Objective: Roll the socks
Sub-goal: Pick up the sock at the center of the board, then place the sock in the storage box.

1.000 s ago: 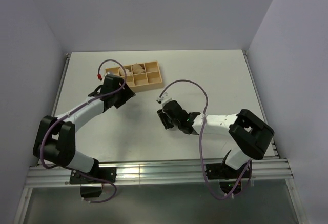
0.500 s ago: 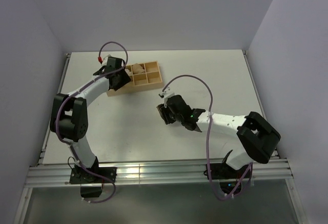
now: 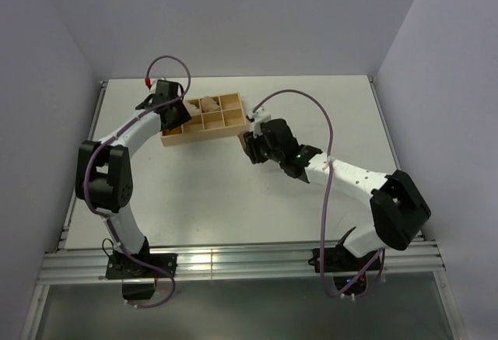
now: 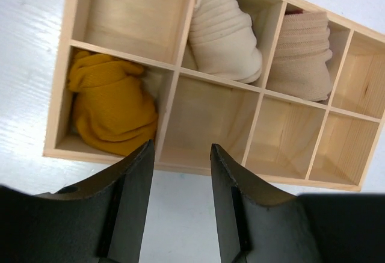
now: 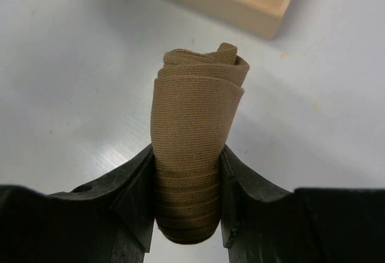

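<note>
The mustard-orange sock [image 4: 111, 115] lies bunched in the near-left compartment of a wooden tray [image 4: 258, 176]. My left gripper [image 4: 181, 154] hovers over the tray's near rim, open, with only table and wood between its fingers. From above, that gripper [image 3: 173, 110] sits at the tray's left end. The olive-brown sock [image 5: 195, 112] is a tight roll standing upright, and my right gripper [image 5: 186, 154] is shut on its lower half. Seen from above, the right gripper [image 3: 253, 147] is just off the tray's right front corner; the roll shows at its left side.
The tray [image 3: 206, 133] stands at the back left of the white table. A cream rolled bundle [image 4: 225, 31] and a pinkish-beige one [image 4: 301, 49] fill two far compartments. The tray's corner [image 5: 252, 16] is just beyond the held roll. Walls close in on both sides.
My left gripper has moved away from me to the tray's left end and its jaws have narrowed. My right gripper has carried the olive-brown roll toward the tray's right corner.
</note>
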{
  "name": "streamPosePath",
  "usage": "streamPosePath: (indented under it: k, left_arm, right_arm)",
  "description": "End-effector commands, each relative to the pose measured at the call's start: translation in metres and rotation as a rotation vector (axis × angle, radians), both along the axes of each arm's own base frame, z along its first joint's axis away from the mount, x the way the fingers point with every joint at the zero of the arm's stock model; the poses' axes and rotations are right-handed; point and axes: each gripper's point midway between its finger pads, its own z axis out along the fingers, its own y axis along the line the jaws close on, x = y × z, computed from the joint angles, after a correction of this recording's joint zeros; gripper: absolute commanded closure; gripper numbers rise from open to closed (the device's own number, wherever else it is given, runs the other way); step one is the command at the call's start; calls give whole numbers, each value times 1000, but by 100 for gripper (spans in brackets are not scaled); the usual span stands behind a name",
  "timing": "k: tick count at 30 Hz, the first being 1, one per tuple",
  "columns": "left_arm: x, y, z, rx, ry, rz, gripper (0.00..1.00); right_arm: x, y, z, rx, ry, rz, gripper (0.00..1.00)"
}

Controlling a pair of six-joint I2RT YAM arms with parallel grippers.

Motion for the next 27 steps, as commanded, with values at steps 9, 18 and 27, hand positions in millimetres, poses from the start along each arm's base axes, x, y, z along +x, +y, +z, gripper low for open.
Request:
streamPosePath:
  k: [9, 18, 27]
  left_arm:
    - [12, -41, 3, -117, -42, -127, 52]
    - [21, -68, -14, -113, -22, -150, 54]
    - [26, -79, -33, -98, 7, -169, 57]
  right_arm:
    - [100, 30, 72, 31, -242, 160, 100]
    - [158, 48, 60, -29, -295, 276, 100]
    - [177, 55, 36, -58, -258, 305, 100]
